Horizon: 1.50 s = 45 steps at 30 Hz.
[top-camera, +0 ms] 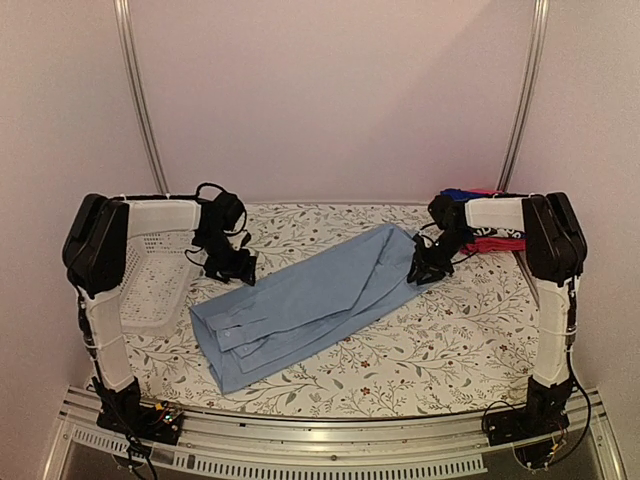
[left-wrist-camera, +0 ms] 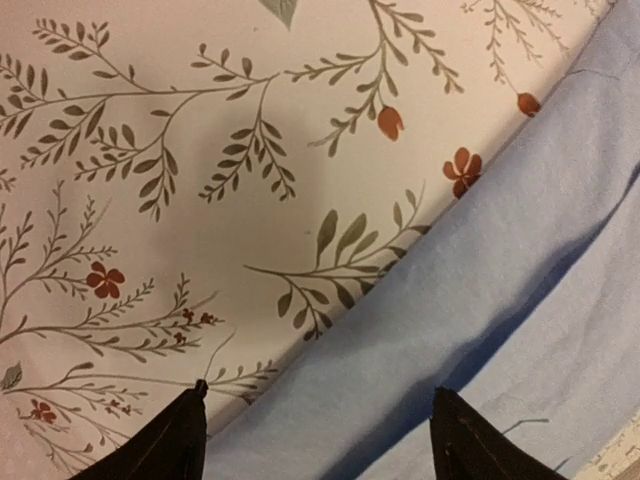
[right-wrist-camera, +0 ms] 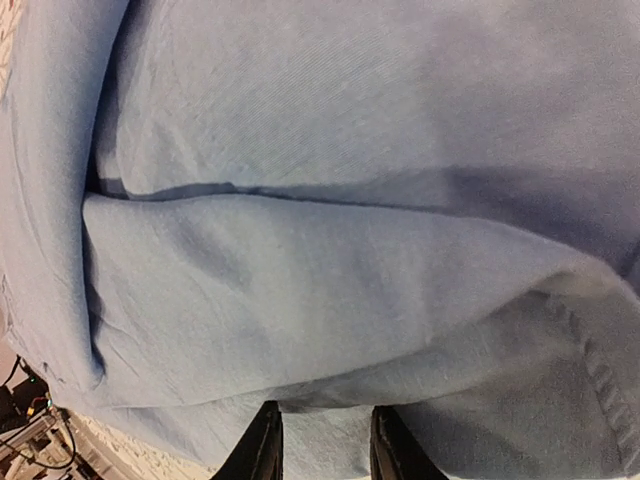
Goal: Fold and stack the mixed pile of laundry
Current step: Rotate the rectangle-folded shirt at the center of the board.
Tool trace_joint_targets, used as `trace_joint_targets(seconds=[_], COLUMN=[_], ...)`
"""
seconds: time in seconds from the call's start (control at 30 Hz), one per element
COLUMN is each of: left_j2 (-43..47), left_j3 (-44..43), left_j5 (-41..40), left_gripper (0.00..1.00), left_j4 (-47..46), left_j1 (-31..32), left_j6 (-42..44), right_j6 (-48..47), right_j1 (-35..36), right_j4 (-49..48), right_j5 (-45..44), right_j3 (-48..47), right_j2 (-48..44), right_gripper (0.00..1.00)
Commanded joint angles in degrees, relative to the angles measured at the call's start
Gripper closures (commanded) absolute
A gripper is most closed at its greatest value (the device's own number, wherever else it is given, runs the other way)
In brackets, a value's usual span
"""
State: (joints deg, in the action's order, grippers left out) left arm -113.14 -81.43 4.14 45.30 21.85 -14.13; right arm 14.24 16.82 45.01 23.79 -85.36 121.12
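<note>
A large light-blue collared shirt (top-camera: 300, 305) lies flat on the table's floral-patterned cover (top-camera: 440, 340). Its long axis runs on a diagonal from the near-left to the far-right. The near-left end shows layered edges (whether that is the collar or the hem I cannot tell from above).

The right hand (top-camera: 422, 270) sits at the far-right end of the shirt. In its wrist view the fingers stand close together with blue cloth in the narrow gap, but they are still part open, not clamped on it.

The left hand (top-camera: 243, 268) is beside the shirt's far-left long edge, towards the near-left end. Its wrist view shows the fingertips wide apart, with bare cover on one side and the shirt's edge on the other, and nothing gripped between them. From this hand the cloth lies to the right and nearer the arm bases.

A white perforated plastic basket (top-camera: 150, 270) stands at the left edge. A red-pink garment (top-camera: 495, 243) and a royal-blue one (top-camera: 458, 193) lie at the far right, behind the right arm and well apart from the shirt.

The next fold probably turns on that diagonal. The right hand is at the end to be carried along the axis, and the left, being nearer the other end, is placed to pin or take that edge.
</note>
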Motion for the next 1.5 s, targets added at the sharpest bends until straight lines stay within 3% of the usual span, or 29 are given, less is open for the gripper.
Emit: trace_joint_targets(seconds=[0.0, 0.13, 0.27, 0.43, 0.57, 0.67, 0.8, 0.93, 1.03, 1.27, 1.47], left_j2=[-4.66, -3.02, 1.65, 6.81, 9.73, 11.03, 13.66, 18.03, 16.78, -0.47, -12.31], left_j3=[-1.63, 3.55, 11.01, 18.65, 24.36, 26.75, 26.07, 24.68, 20.24, -0.42, -10.34], left_j5=[4.10, 8.51, 14.35, 17.06, 20.24, 23.10, 23.75, 19.96, 17.76, 16.90, 20.43], left_gripper=[0.26, 0.35, 0.56, 0.72, 0.79, 0.78, 0.59, 0.52, 0.48, 0.47, 0.49], left_j4=[-1.15, -2.99, -5.70, -7.40, -10.71, -13.29, -14.29, -15.15, -16.54, -17.07, -19.05], left_j1=[-0.31, 0.00, 0.99, 8.17, 14.99, 20.87, 25.54, 19.74, 13.69, 8.42, 8.10], left_j6=[1.56, 0.44, -2.70, -8.65, -16.68, -22.24, -24.71, -23.89, -21.70, -15.23, -15.86], right_j6=[-4.79, -5.64, -6.22, -6.90, -7.46, -8.05, -8.79, -8.29, -6.21, 0.73, 4.97], right_j1=[-0.83, -0.83, -0.82, -0.89, -0.86, -0.84, -1.12, -1.79, -2.61, -3.20, -3.19], right_j4=[2.50, 6.75, 8.57, 5.36, 2.90, 0.60, 0.67, 0.10, 0.13, -4.58, -9.79], right_j5=[-14.95, -17.46, -18.87, -19.00, -18.50, -16.83, -14.03, -11.26, -8.68, -2.51, 0.90], right_j3=[-15.20, -33.66, -46.06, -46.74, -47.05, -47.55, -48.29, -41.32, -33.20, -8.68, 1.25], right_j2=[11.72, 22.26, 30.34, 33.00, 33.14, 32.19, 29.23, 19.58, 12.94, 0.51, -1.50], right_gripper=[0.69, 0.70, 0.71, 0.71, 0.71, 0.69, 0.63, 0.55, 0.53, 0.55, 0.57])
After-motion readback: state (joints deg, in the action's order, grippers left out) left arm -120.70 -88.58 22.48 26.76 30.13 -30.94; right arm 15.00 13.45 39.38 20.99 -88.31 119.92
